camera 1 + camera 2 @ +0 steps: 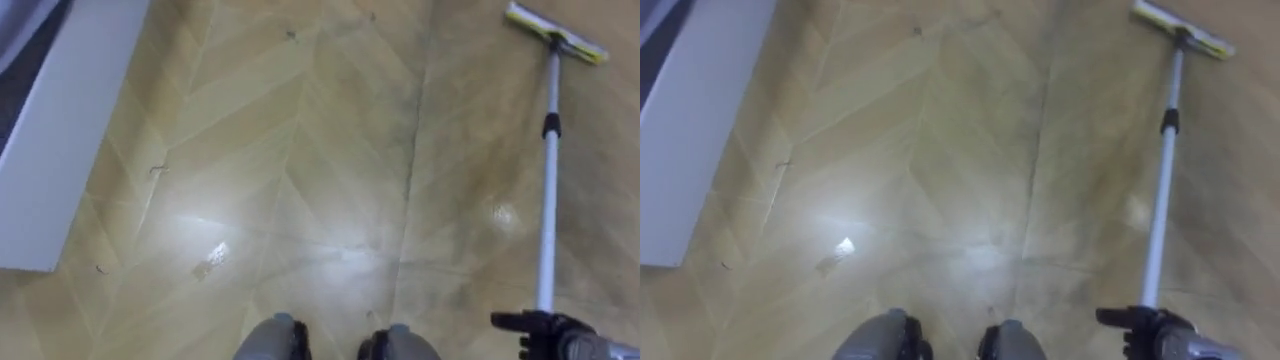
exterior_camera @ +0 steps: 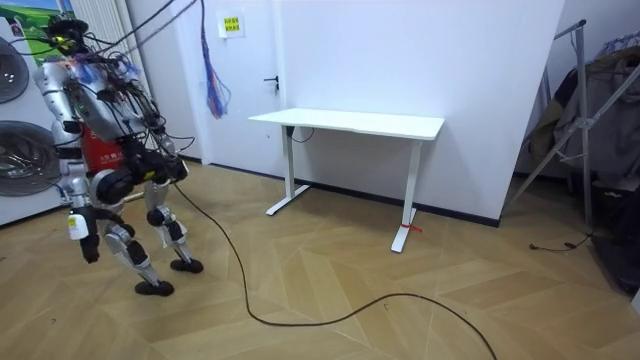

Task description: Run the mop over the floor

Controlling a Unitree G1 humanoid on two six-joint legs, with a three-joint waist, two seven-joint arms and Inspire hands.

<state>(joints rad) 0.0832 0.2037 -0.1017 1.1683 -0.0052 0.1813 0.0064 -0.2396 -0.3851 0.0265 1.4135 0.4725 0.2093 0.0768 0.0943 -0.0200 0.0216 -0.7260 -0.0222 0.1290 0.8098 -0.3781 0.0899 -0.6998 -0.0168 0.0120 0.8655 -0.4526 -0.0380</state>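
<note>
A mop lies out ahead on my right. Its yellow-green head (image 1: 556, 33) rests on the wooden floor at the far right. The white pole (image 1: 548, 200) runs straight back from it toward me. My right hand (image 1: 545, 326) shows dark at the bottom right, by the near end of the pole. The right eye view has the same hand (image 1: 1145, 322) and pole (image 1: 1157, 200). In the room view I stand upright beside a washing machine. One arm hangs at my side there, and its hand (image 2: 88, 245) is too small to read.
A white panel (image 1: 60, 140) runs along the floor on my left. Small bits of debris (image 1: 210, 262) lie on the herringbone floor ahead. In the room view, a white desk (image 2: 350, 125) stands by the far wall and a clothes rack (image 2: 600, 120) at the right.
</note>
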